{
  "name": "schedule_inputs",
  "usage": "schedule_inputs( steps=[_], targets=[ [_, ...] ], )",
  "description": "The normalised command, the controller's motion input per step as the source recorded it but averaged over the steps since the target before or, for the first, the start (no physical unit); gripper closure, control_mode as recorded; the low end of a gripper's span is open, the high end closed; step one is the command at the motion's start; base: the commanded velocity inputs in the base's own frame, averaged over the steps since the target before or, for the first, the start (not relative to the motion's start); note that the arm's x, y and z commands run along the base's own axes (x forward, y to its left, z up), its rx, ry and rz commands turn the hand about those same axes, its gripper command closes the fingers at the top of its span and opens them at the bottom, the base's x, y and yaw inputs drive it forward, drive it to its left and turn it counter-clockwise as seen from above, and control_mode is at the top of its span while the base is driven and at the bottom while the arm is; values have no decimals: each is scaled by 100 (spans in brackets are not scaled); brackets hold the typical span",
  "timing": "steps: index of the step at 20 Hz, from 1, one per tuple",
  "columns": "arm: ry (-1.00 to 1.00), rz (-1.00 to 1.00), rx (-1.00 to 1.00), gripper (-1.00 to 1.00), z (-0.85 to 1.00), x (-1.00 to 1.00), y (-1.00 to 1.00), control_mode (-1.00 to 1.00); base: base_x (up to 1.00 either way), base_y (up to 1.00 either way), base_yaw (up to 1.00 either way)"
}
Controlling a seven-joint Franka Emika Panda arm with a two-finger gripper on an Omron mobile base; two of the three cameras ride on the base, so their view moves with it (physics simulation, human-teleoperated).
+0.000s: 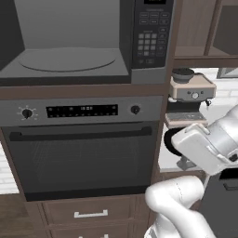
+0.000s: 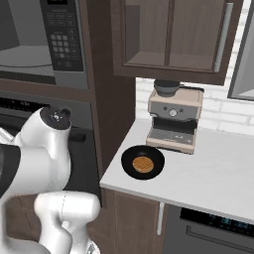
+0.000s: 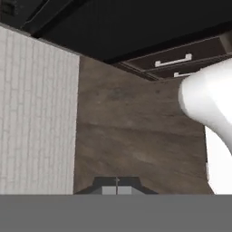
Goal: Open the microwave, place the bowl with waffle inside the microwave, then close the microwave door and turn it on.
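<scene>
Currently, left base view: the microwave (image 1: 83, 42) stands open, its light grey cavity and round turntable (image 1: 67, 59) bare, keypad (image 1: 151, 35) to the right of the cavity. Below it sits the black oven (image 1: 81, 148) with its knobs and long bar handle. To the right, past the cabinet post, I catch just a dark edge of the bowl (image 1: 168, 141), mostly hidden behind my own arm, in front of the coffee machine (image 1: 190, 90).

Right base view: this one gives what the left one hides. The bowl with waffle (image 2: 143, 162) sits whole on the pale worktop (image 2: 213, 178), near its front left corner and just in front of the coffee machine, not touching it. The waffle (image 2: 143, 164) lies flat in the middle. I see only a slice of the microwave cavity here.

Hand view: my end effector (image 3: 117, 185) points down at the wooden floor (image 3: 136, 131), fingertips pressed together with nothing between them. Drawer fronts (image 3: 176, 61) show above; the bowl lies well away from my hand.

Handling, my guess: the bowl looks small, rigid and light, with a smooth rim that may slip. The waffle is loose and could slide if I tilt. I would pinch the rim wall at the near side, one finger inside and one outside, and carry it level.
</scene>
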Motion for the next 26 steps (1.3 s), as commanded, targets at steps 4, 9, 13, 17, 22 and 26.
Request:
schedule_inputs(
  steps=[4,9,13,17,22,26],
  targets=[
    [2,-55,-17,100,-38,0,-100,-100,0,0,0],
    [5,-54,-16,100,-43,4,-100,-100,0,0,0],
    [6,-51,-13,100,-42,21,-100,-100,0,0,0],
    [5,-42,-3,100,-9,59,-100,-100,0,0,0],
    [0,-17,0,100,-1,80,-82,-100,0,0,0],
    [0,-6,0,100,-16,83,-53,-100,0,0,0]
  ],
)
